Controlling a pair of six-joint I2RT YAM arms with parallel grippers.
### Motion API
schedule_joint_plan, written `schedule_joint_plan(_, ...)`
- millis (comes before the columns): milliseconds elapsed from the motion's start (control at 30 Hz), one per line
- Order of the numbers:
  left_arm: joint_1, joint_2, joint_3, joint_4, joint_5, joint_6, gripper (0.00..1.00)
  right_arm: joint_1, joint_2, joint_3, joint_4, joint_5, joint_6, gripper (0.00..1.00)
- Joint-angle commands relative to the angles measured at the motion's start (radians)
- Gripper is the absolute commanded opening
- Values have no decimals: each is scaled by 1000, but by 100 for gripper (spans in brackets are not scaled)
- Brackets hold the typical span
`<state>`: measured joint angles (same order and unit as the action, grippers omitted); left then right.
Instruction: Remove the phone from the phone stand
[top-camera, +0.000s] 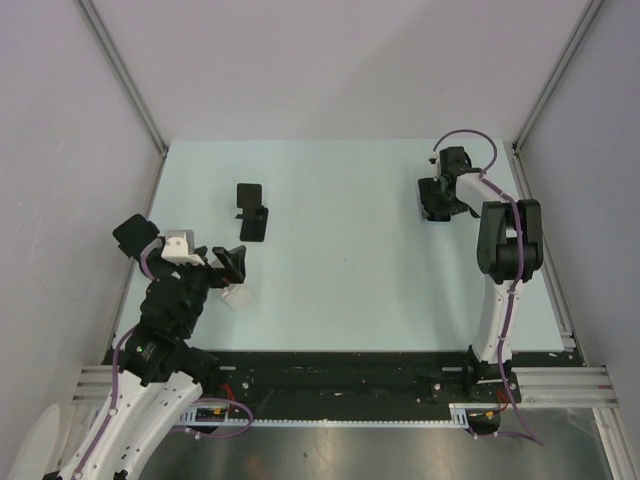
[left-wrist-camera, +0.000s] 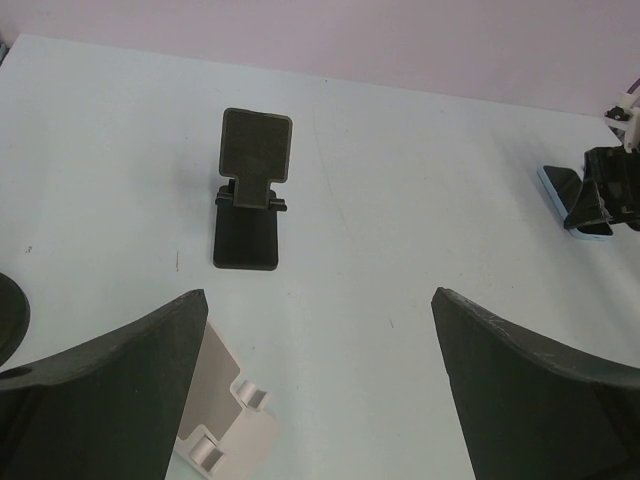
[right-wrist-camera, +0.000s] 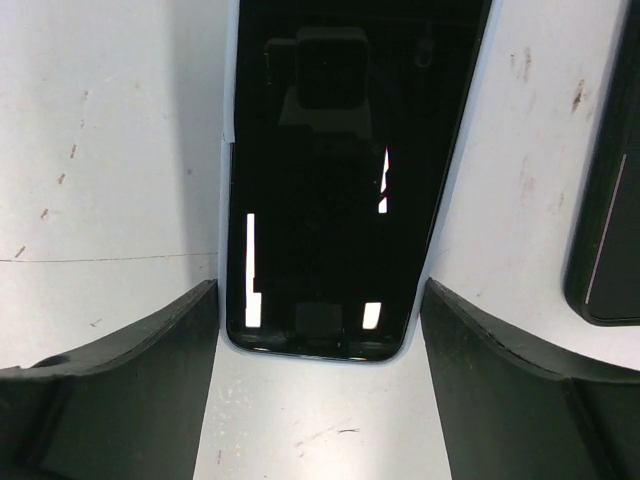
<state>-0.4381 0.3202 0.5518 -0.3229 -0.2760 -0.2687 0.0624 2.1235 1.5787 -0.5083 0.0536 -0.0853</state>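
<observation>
Phone: one (right-wrist-camera: 330, 170), black screen up, lying flat at the far right of the table (top-camera: 340, 280), pale case rim showing round its end. It is off both stands and well apart from them.
Phone stands: two.
Black stand: one (left-wrist-camera: 250, 195), upright at the far left-centre, back plate raised over its foot.
White stand: one (left-wrist-camera: 225, 425), low on the table just beside the left claw, partly hidden behind that claw's left finger in the left wrist view.
Claws: two.
Left claw: (left-wrist-camera: 318, 300) released, fingers spread wide above bare table on the near side of the black stand.
Right claw: (right-wrist-camera: 318, 290) astride the phone's end, one finger close against each long edge. I cannot tell whether they press it.
Other: one dark slab (right-wrist-camera: 608, 200) beside the phone and apart from it. It is cut off by the frame, so its kind is unclear.
</observation>
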Motion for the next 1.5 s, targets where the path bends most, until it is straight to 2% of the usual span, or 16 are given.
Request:
schedule_joint_plan(0,2,6,-6,35,20,17,100,-38,9,21,-36,-3,-76,63)
schedule_joint_plan(67,2,8,-6,36,20,17,100,-55,1,21,-42,-12,-102,59)
schedule_joint_plan(267,2,16,-6,38,24,19,100,-113,-10,29,-47,-34,-195,59)
schedule_joint_plan(533,2,23,-6,41,32,20,100,-127,4,58,-33,-44,-274,61)
schedule_joint_plan(1467,2,28,-7,44,49,26,100,-98,79,127,1,-69,-278,71)
